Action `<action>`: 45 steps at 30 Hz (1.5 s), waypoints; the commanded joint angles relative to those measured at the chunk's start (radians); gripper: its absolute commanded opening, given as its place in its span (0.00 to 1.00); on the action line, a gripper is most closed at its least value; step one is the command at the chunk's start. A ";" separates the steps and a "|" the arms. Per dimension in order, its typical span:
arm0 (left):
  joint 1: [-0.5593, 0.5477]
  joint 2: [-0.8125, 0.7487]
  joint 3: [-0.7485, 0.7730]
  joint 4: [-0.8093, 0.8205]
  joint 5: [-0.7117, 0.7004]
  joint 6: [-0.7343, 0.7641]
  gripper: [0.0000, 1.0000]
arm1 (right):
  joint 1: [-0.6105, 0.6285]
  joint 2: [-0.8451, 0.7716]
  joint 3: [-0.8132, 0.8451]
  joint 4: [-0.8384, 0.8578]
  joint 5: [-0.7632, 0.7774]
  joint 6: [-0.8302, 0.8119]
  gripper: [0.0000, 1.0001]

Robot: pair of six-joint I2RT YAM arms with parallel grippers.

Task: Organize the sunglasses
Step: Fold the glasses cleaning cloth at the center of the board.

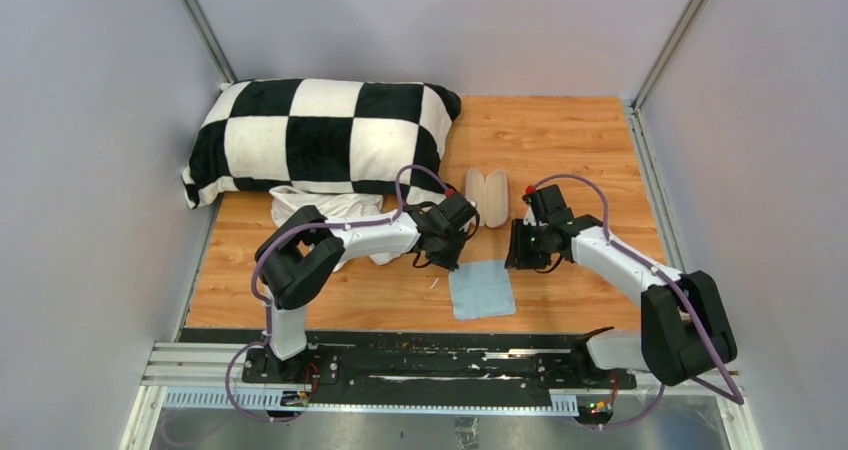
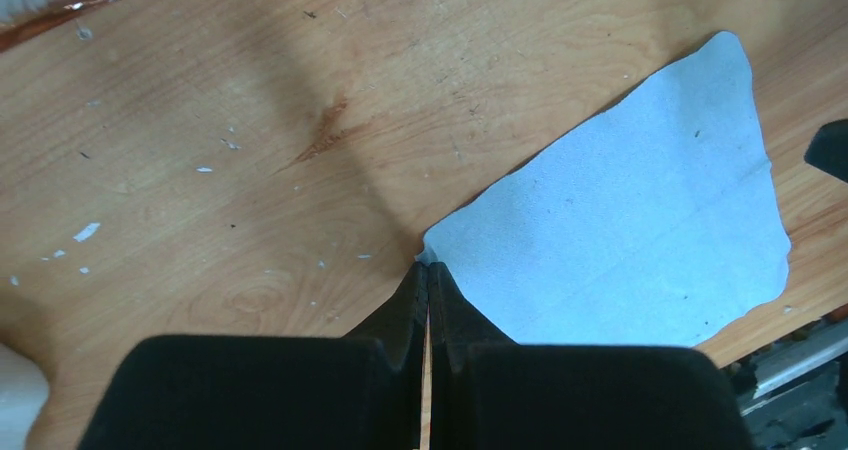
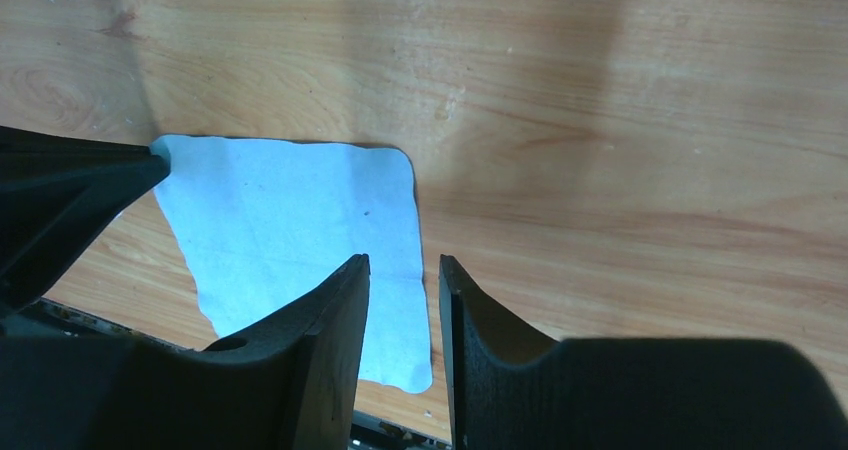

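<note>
Part of the sunglasses' frame can be made out at the top left of the left wrist view.

pillow [image 1: 320,135] sits far-left on the table [image 1: 580,140]. crumpled fabric [image 1: 335,210] is just near of it, touching its near edge; the left arm [image 1: 360,238] passes over part of it. case [image 1: 487,197] lies right of the pillow, mid-table, its two halves side by side left-right. cloth [image 1: 481,288] lies flat on the table, near of the case and apart from it, close to the near edge. left hand [image 1: 444,260] is at the cloth's far-left corner, right hand [image 1: 518,260] by its far-right corner. case is just far of the two hands.
</note>
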 commanded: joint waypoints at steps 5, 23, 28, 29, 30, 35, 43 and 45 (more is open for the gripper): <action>0.018 0.030 0.045 -0.041 0.014 0.117 0.00 | -0.012 0.101 0.004 0.090 -0.027 -0.022 0.36; 0.044 0.070 0.098 -0.057 0.055 0.158 0.00 | 0.006 0.211 0.027 0.170 -0.001 -0.006 0.29; 0.044 0.070 0.090 -0.052 0.068 0.149 0.00 | 0.006 0.200 0.019 0.168 0.002 -0.012 0.21; 0.044 0.069 0.089 -0.052 0.069 0.148 0.00 | 0.005 0.200 0.018 0.168 0.000 -0.011 0.18; 0.044 0.069 0.089 -0.052 0.069 0.148 0.00 | 0.006 0.200 0.018 0.168 -0.003 -0.010 0.15; 0.044 0.061 0.085 -0.054 0.073 0.148 0.00 | 0.006 0.183 0.023 0.161 -0.005 -0.006 0.02; 0.044 0.041 0.087 -0.055 0.072 0.146 0.00 | 0.009 0.136 0.026 0.140 0.016 -0.006 0.09; 0.044 0.040 0.085 -0.054 0.073 0.146 0.00 | 0.011 0.140 0.027 0.134 0.020 -0.013 0.24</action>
